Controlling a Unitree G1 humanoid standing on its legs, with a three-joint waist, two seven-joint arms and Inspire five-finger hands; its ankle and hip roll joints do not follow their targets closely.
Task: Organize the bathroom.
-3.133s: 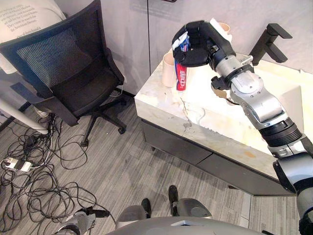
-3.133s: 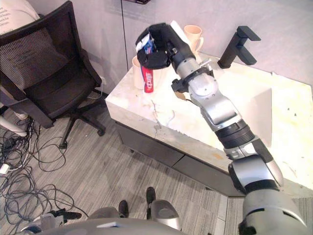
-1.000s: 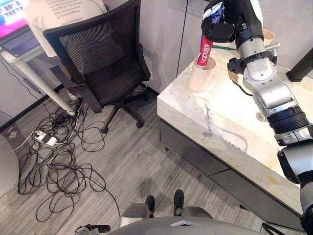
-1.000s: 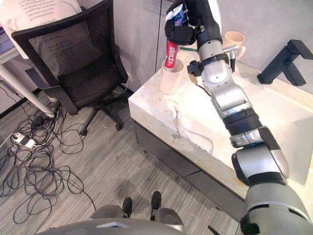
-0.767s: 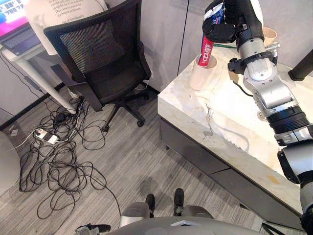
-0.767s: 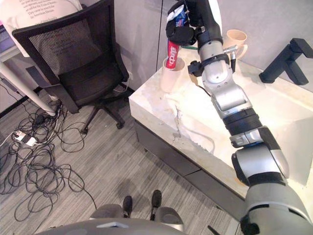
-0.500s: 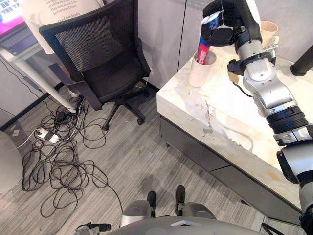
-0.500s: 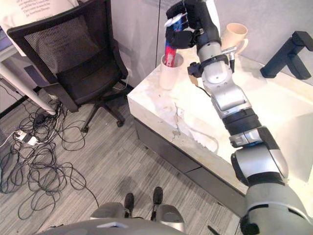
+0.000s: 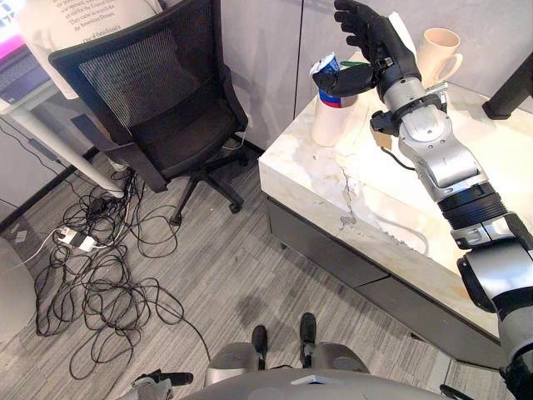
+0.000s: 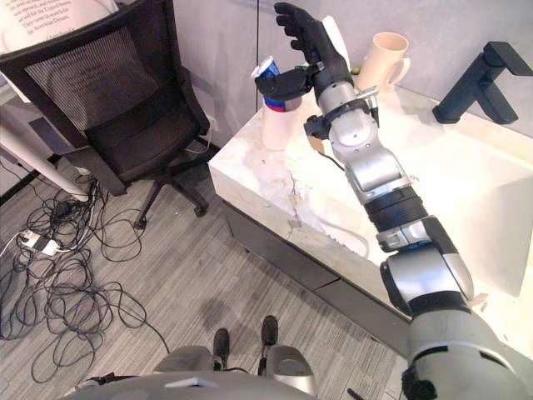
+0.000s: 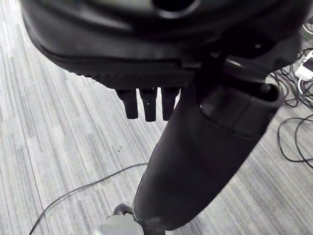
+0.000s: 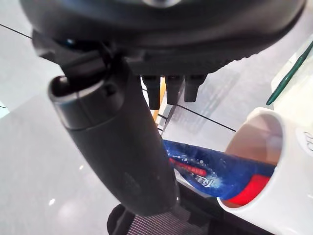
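A red and blue toothpaste tube (image 9: 326, 70) stands tilted in a white cup (image 9: 331, 125) at the back left corner of the marble counter (image 9: 375, 217). Its crimped blue end sticks out over the rim. My right hand (image 9: 375, 37) hovers open just above the cup, fingers spread straight and the thumb (image 12: 117, 142) close beside the tube's (image 12: 210, 176) top end. The cup's rim (image 12: 274, 196) shows past the thumb in the right wrist view. My left hand (image 11: 195, 147) hangs low over the grey floor, fingers relaxed and holding nothing.
A beige mug (image 9: 439, 50) stands behind the cup, with a green toothbrush (image 12: 291, 73) lying near them. A black faucet (image 10: 475, 79) rises at the counter's back right. A black office chair (image 9: 158, 100) and tangled cables (image 9: 100, 275) lie to the left.
My right hand has opened and let go of the toothpaste tube, which now rests deeper in the cup. The camera has shifted a little.
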